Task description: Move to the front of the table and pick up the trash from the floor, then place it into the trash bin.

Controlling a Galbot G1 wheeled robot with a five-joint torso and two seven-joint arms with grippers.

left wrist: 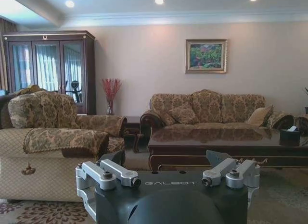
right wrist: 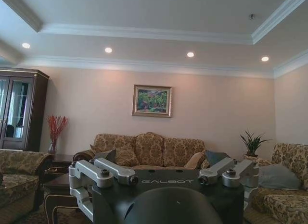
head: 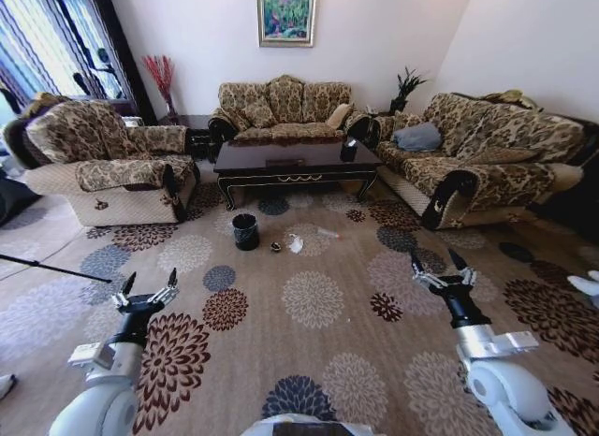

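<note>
A table (head: pixel 295 162) stands mid-room, with a sofa (head: pixel 281 109) behind it, an armchair (head: pixel 108 160) to its left and another sofa (head: pixel 477 155) to its right. On the carpet (head: pixel 309 333) before the table sits a trash bin (head: pixel 245 231), with trash (head: pixel 295 242) just to its right.

Small round black trash bin (head: pixel 245 231) stands at seven o'clock of the glossy dark wooden bench (head: pixel 295 162); both claws spread.

Patterned gold sofas (head: pixel 281 107) are ringing a floral carpet (head: pixel 314 300), a framed painting (head: pixel 286 15) hanging on the pale wall (head: pixel 197 29) behind
</note>
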